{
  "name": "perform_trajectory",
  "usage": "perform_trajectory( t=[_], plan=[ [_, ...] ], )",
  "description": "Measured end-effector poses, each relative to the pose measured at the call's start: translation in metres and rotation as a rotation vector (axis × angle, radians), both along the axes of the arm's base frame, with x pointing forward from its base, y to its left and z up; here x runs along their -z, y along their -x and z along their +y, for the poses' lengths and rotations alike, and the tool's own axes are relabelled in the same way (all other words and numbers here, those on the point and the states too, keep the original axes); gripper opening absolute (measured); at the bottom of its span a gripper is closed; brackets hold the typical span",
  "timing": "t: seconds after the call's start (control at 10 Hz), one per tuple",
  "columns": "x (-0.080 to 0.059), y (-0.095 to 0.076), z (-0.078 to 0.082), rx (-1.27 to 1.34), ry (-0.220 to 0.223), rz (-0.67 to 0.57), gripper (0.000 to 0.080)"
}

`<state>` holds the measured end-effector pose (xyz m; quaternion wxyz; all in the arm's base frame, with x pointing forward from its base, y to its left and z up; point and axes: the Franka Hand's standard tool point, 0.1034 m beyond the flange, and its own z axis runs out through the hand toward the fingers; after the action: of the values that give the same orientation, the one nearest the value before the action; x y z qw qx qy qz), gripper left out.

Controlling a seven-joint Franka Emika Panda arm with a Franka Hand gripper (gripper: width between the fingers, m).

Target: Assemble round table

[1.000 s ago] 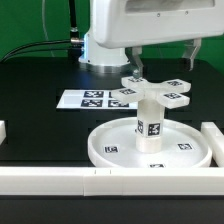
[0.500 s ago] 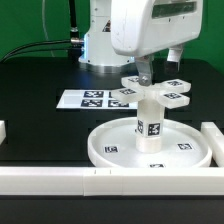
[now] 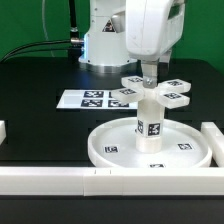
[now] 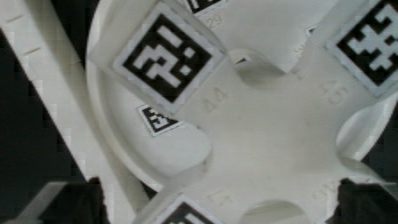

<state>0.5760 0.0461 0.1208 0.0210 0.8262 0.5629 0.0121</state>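
Gripper (image 3: pixel 150 72) hangs right over the cross-shaped piece (image 3: pixel 160 90), its jaws spread wide and holding nothing, one dark finger (image 3: pixel 149 71) reaching down to about the middle of the cross. That cross sits on top of the short cylinder (image 3: pixel 150 122), arms fanned out level, each arm carrying a black-and-white tag. The cylinder stands upright on the central hub of the large rimmed disc (image 3: pixel 105 148), a tag on its side facing the exterior camera. The disc lies flat on the black table (image 3: pixel 40 80), tags on its floor showing either side of the cylinder. Long white bars (image 3: pixel 60 180) run along the near edge of the table and up the exterior view's right, hemming the disc in. Behind, toward the exterior view's left, the marker board (image 3: pixel 88 99) lies flat. Up close from the wrist, the cross (image 4: pixel 249 110) fills nearly everything, white arms and big tags, a dark fingertip (image 4: pixel 80 200) showing at each bottom corner
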Motion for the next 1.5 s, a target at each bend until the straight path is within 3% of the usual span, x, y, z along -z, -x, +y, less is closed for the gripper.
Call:
perform_trajectory(
  t=[0.2, 0.9, 1.3, 1.5],
  plan=[
    [0.007, 0.006, 0.007, -0.014, -0.002, -0.012, 0.0649],
    [0.011, 0.007, -0.005, -0.019, 0.008, -0.002, 0.0649],
    [0.011, 0.007, -0.006, -0.014, 0.008, -0.002, 0.0649],
    [0.003, 0.003, -0.012, -0.035, 0.022, 0.022, 0.0649]
  ],
)
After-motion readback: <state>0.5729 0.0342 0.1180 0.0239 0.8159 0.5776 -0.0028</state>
